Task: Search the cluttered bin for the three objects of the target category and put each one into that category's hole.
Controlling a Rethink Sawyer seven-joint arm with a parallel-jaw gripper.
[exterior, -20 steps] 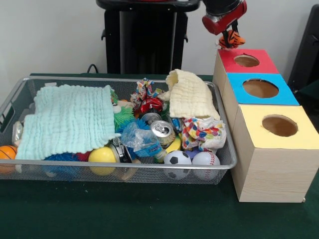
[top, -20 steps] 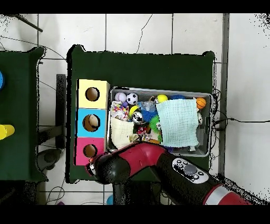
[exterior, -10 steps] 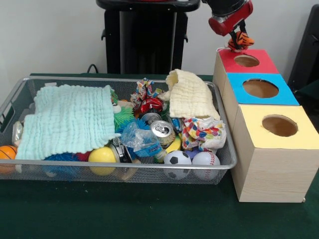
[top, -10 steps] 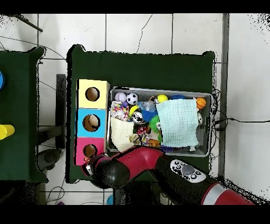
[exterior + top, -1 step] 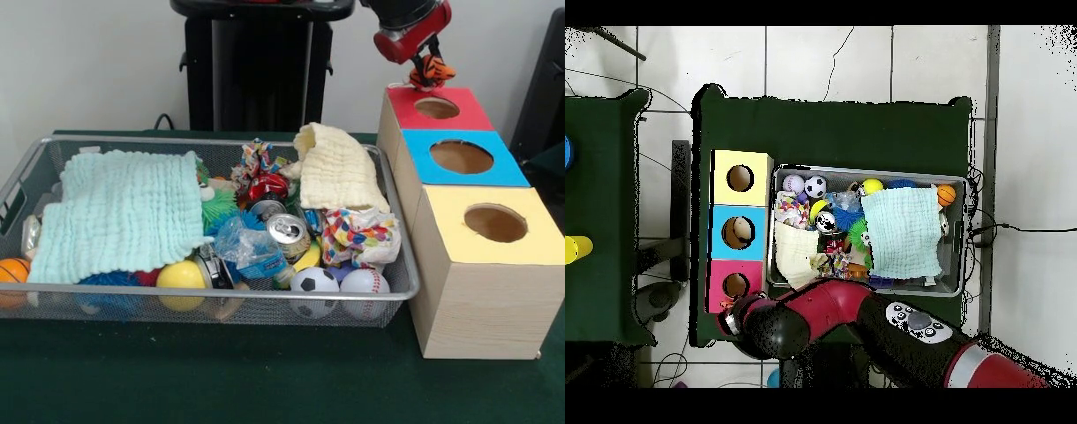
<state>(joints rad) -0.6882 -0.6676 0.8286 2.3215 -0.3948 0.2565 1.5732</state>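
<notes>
While pinching the small orange-and-black striped plush tiger (image 5: 432, 70), keep the red-and-black hand (image 5: 422, 60) moving toward four o'clock until centred over the red-topped wooden box's round hole (image 5: 437, 108), then lower slightly before releasing.

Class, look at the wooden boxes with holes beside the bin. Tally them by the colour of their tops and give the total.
Red top: 1
Blue top: 1
Yellow top: 1
Total: 3 boxes, each with one round hole.
</notes>
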